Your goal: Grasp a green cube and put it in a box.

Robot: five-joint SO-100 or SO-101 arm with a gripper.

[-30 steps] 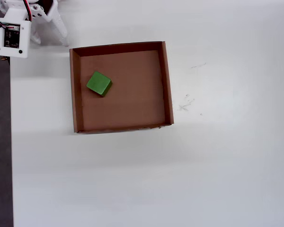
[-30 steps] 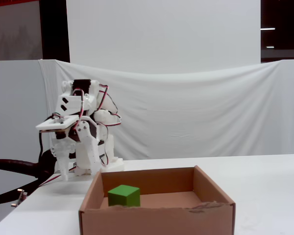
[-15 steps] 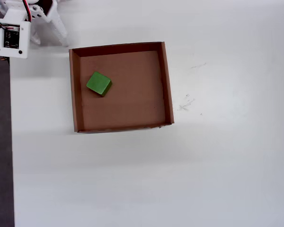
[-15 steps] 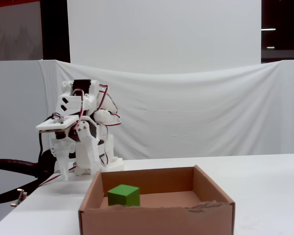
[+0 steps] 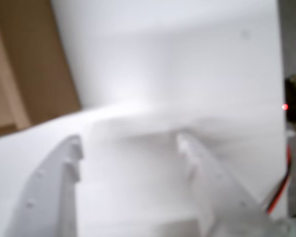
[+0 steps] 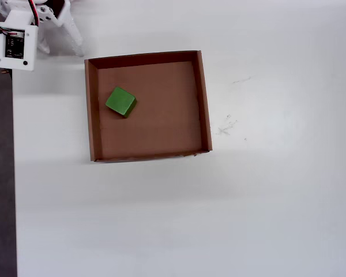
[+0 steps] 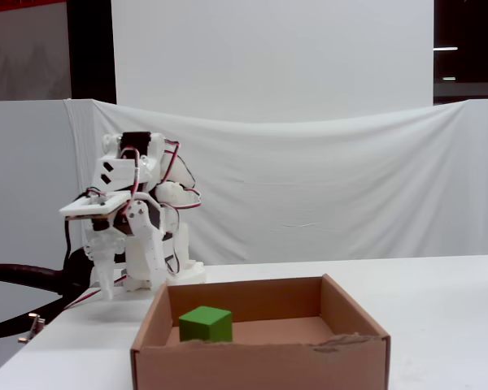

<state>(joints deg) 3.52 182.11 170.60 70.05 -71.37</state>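
- Up by the table's far-left corner in the overhead view, the gripper sits folded back with the arm, close to the box.
- Its two white fingers show in the blurred wrist view with a clear gap between them, nothing held, bare white table below.
- Inside the box lies the green cube, on the flat bottom near the left wall in the overhead view, turned a little askew.
- From the fixed view the cube rests behind the front wall, left of centre, the arm behind it.
- Red wires loop over the arm.
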